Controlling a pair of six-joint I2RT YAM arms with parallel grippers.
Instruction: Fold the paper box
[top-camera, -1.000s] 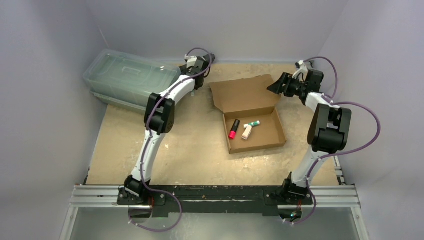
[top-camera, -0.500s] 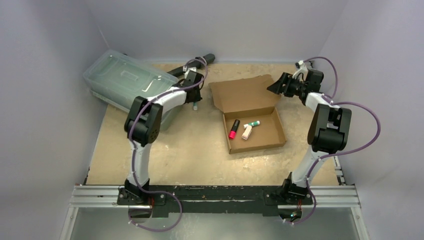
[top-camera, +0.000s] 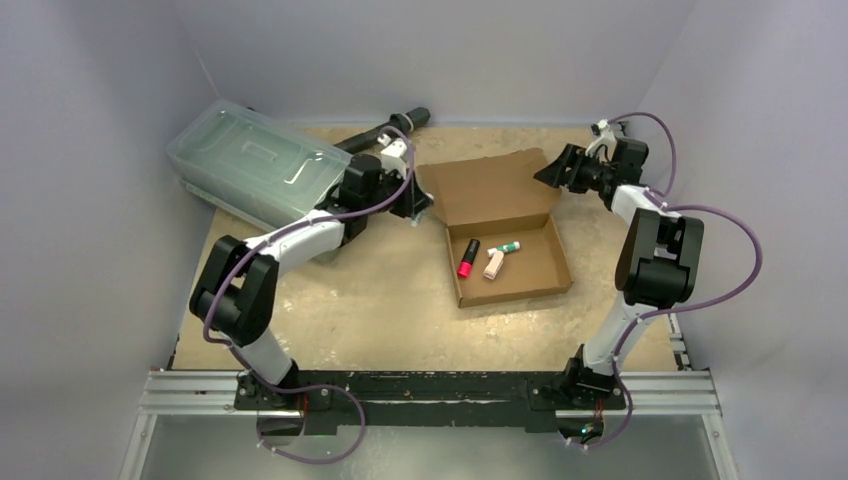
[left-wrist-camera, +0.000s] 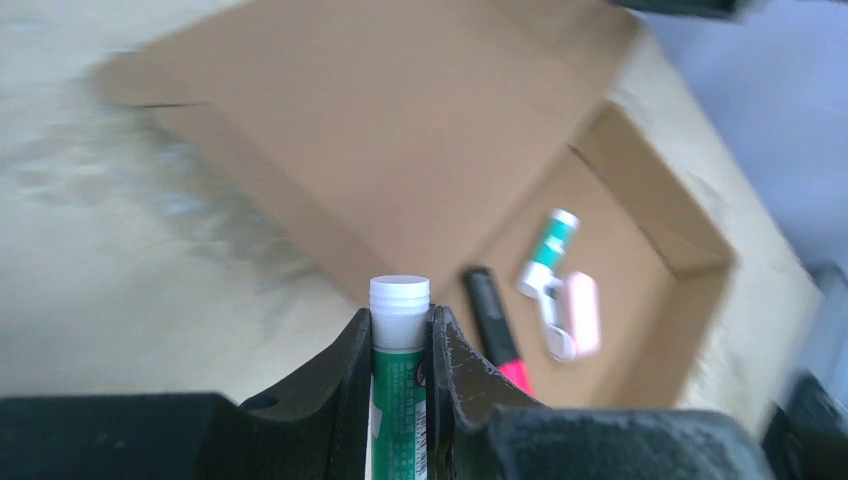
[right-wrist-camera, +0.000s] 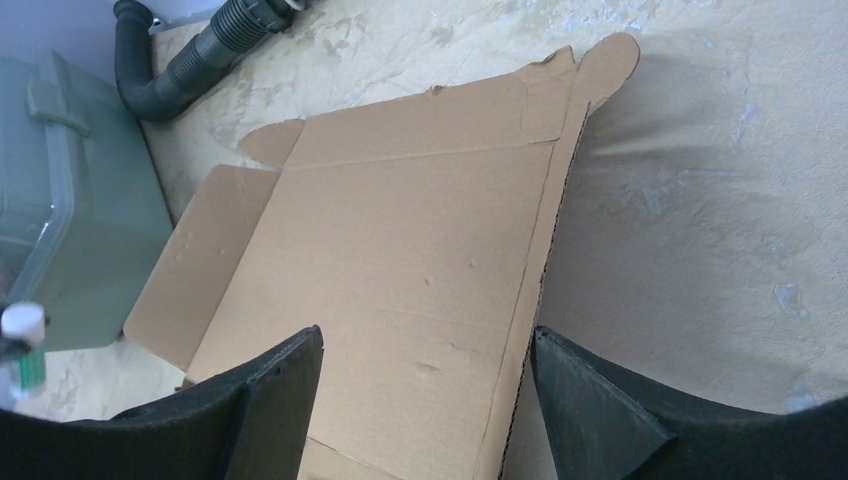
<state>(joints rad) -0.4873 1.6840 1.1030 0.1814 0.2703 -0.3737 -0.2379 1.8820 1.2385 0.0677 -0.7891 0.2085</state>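
Paper box (top-camera: 505, 225) sits mid-table, slightly right of centre, and hasn't shifted over the last second. The tray walls are up. The lid (top-camera: 490, 190) lies flat and open toward the far side, side flaps unfolded.

In the tray: a red marker (top-camera: 467, 258), a pinkish-white stick (top-camera: 494, 265) and a small green-and-white tube (top-camera: 506, 247).

What changed is the left arm. A second ago it was stretched to the far edge, between the plastic container (top-camera: 255, 165) and the black hose (top-camera: 385, 130). Now it has swung in, and the left gripper (top-camera: 413, 203) is just beside the lid's left edge. Its jaws closed down during that move and are now clamped on a green tube with a white cap (left-wrist-camera: 398, 370); the wrist view shows the tube upright between the fingers, aimed at the tray.

Right gripper (top-camera: 553, 172) hasn't moved. It's spread wide, holding nothing, and hangs over the lid's far right corner.

My read: this is still the loading phase and folding hasn't started. The tube probably goes into the tray first, since the lid can't come over until the left gripper is clear. The right looks pre-staged to take the lid edge. Risk: the left wrist could clip the loose left flap on the way in and drag the box across the table (top-camera: 370, 290).
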